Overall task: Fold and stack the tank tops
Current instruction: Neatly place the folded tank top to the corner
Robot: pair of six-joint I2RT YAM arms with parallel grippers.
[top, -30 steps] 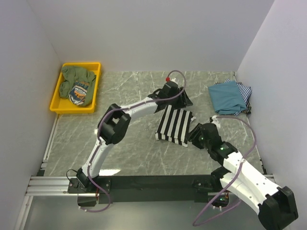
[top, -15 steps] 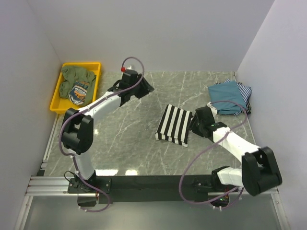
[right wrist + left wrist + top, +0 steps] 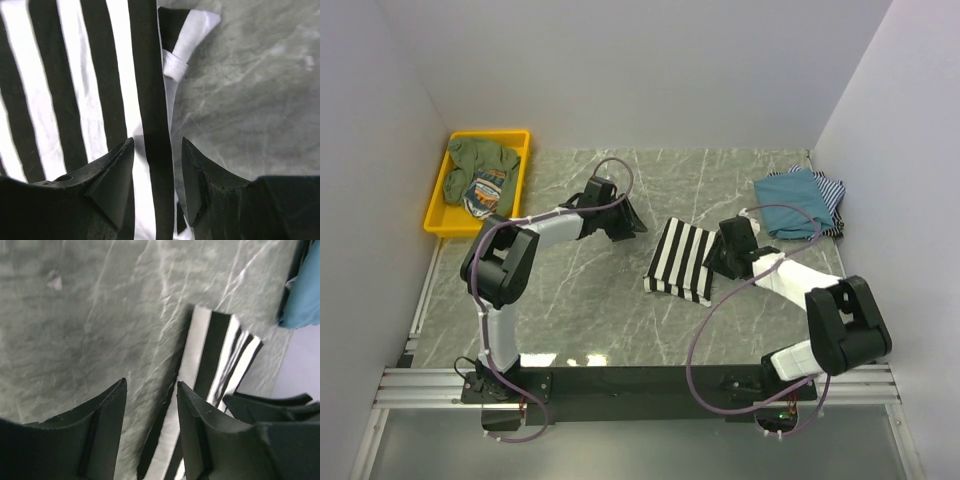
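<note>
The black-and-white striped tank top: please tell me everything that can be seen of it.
The striped tank top is soft cloth with bold black and white stripes, folded into a compact rectangle. It lies flat on the marble table, near the middle and slightly turned. A white stitched strap end sticks out at one edge. The right tool stands over its right edge with its jaws apart. Whether it touches the cloth cannot be told.

We see a lab test cell: plain white walls [image 3: 620,70] box in a marbled table [image 3: 590,300], with an aluminium rail [image 3: 420,385] at the bottom edge.
</note>
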